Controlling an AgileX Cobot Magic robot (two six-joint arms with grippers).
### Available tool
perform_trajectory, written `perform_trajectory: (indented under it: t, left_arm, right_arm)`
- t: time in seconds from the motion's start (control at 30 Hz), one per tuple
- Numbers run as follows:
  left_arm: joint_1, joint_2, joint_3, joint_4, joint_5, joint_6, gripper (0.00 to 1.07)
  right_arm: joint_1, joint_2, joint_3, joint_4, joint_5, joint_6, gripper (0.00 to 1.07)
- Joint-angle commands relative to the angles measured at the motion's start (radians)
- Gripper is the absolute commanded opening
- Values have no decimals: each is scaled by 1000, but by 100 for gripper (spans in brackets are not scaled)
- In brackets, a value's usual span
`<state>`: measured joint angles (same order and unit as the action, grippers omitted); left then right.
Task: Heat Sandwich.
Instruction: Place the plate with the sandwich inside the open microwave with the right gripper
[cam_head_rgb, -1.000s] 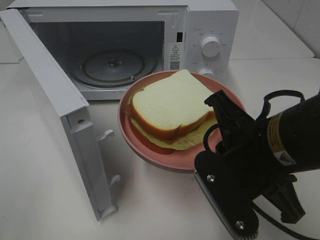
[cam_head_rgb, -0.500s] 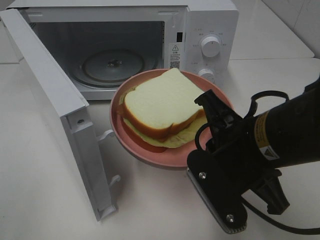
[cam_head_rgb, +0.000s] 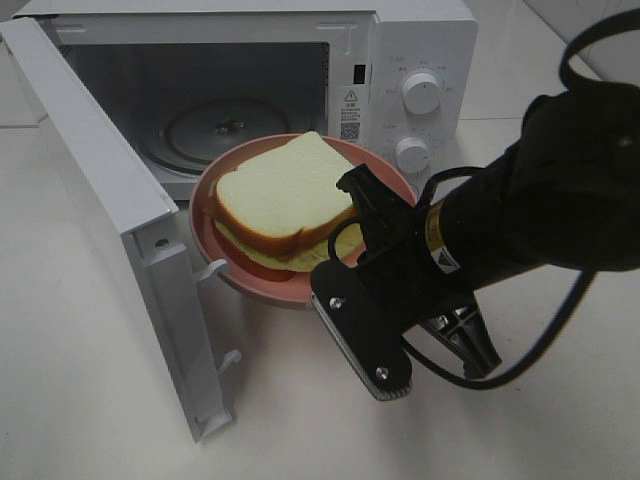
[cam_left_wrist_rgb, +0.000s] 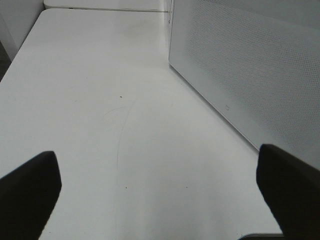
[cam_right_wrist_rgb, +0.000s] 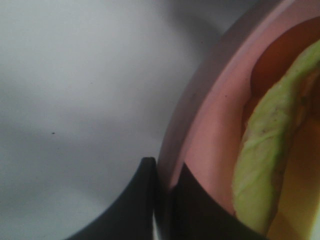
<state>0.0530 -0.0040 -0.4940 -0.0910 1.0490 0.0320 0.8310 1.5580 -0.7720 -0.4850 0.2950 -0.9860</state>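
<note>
Sandwich (cam_head_rgb: 285, 205) on pink plate (cam_head_rgb: 203, 240), top slice skewed over yellow-green filling (cam_right_wrist_rgb: 265, 165), at the mouth of the open microwave (cam_head_rgb: 420, 40), just in front of the glass turntable (cam_head_rgb: 225, 125) and not yet on it. Right gripper (cam_right_wrist_rgb: 164, 172) pinched narrow on the plate's near rim, one finger inside the lip and one outside; no other support visible under the plate. Left gripper (cam_left_wrist_rgb: 159, 187) spread wide, holding nothing, over bare table (cam_left_wrist_rgb: 125, 100) beside the door's outer face, well apart from the work. Door (cam_head_rgb: 110, 220) swung out on the left side. Height of plate above table: cannot tell for certain.

Judged risks from here:
- Single-edge pinch on a smooth rim, hence possible slip or droop of the far side under the load.
- With enough tilt, loss of the loose top slice, or of the whole stack, onto table or cavity floor.
- Far rim close to the cavity sill, so a catch there on the way in, and a likely jolt in the grip.
- Left edge of plate near the latch hooks (cam_head_rgb: 214, 268), so a knock with any drift that way.
- Off-centre landing on the turntable, with likely rubbing against a cavity wall once turning.
- Bulky wrist and cable close to the opening, so a possible brush with the frame on the dial (cam_head_rgb: 422, 92) side.
</note>
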Motion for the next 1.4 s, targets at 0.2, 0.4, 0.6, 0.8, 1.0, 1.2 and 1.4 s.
perform_trajectory:
  t: [0.2,0.4,0.6,0.8,1.0,1.2,1.4]
  left_arm:
    - [0,-23,3,-3,-14,0,102]
    - [0,-23,3,-3,-14,0,102]
    - [0,-23,3,-3,-14,0,102]
    - [0,-23,3,-3,-14,0,102]
    - [0,-23,3,-3,-14,0,102]
    - [0,-23,3,-2,-14,-1,102]
    - [0,-23,3,5,-14,-2,102]
  right_arm:
    - [-34,112,-122,-20,-84,-84,0]
    - [-75,160,-166,-48,-156,-86,0]
    - [-83,204,-212,-50,-167,-93,0]
    - [-87,263,-260,-51,-187,-93,0]
    - [-87,327,-352,-55,-179,-88,0]
    - [-98,395,-427,-62,-185,-88,0]
    - [-118,448,-501,-66,-181,-73,0]
